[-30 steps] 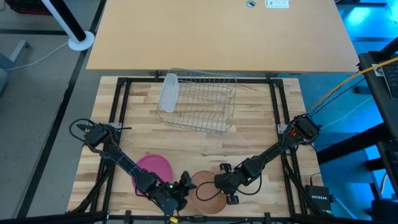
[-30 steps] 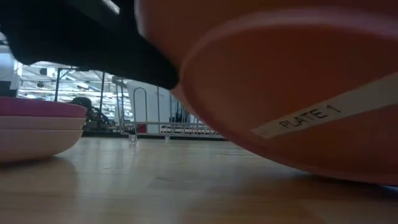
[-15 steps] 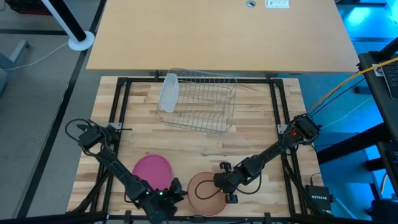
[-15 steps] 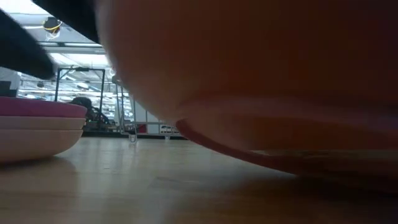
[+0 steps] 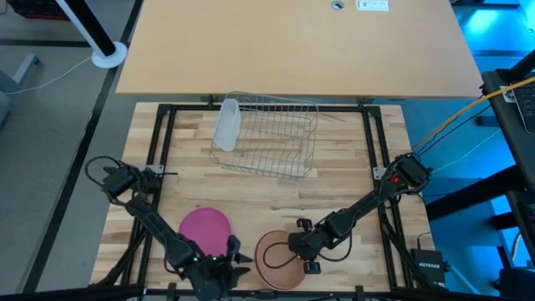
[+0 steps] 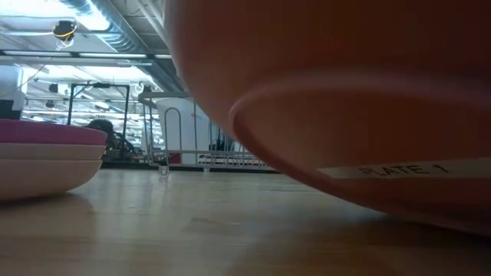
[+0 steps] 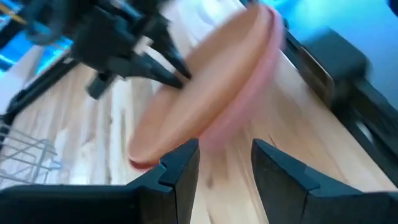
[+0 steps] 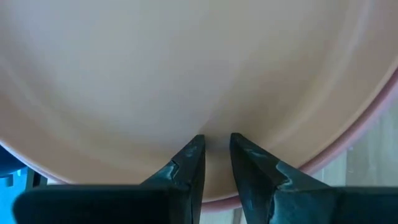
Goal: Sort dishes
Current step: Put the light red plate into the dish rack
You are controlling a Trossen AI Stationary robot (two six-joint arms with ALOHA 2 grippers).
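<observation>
The tan-brown plate point(image 5: 276, 261) is near the table's front edge, tilted, and fills the low view point(image 6: 345, 100) with a label "PLATE 1" on its underside. My right gripper point(image 5: 292, 245) is slightly open against its inner face. The magenta plate point(image 5: 205, 227) lies to its left, stacked on the pale peach-pink plate point(image 6: 38, 170), which rests on the table. My left gripper point(image 5: 236, 261) is open and empty between the two plates, at the front edge, and its wrist view point(image 7: 224, 149) looks at the tilted tan-brown plate point(image 7: 205, 93). My right gripper touches the inside of the tan-brown plate on the side toward the table's right, with nothing pinched between its two fingers point(image 8: 189, 163). The fingers come slanting down from the right. The plate is tilted, the side at my right gripper near the table and its other side raised.
The silver wire rack point(image 5: 272, 138) stands at the far middle of the table with the translucent tumbler point(image 5: 226, 124) at its left end. The black frame rails run along the table's left and right sides. Bare wood lies between the rack and the plates.
My left gripper has drawn back from the tan-brown plate's left rim toward the table's near-left edge and now stands apart from it. The tan-brown plate has stayed against my right gripper's fingertips and has shifted its tilt.
</observation>
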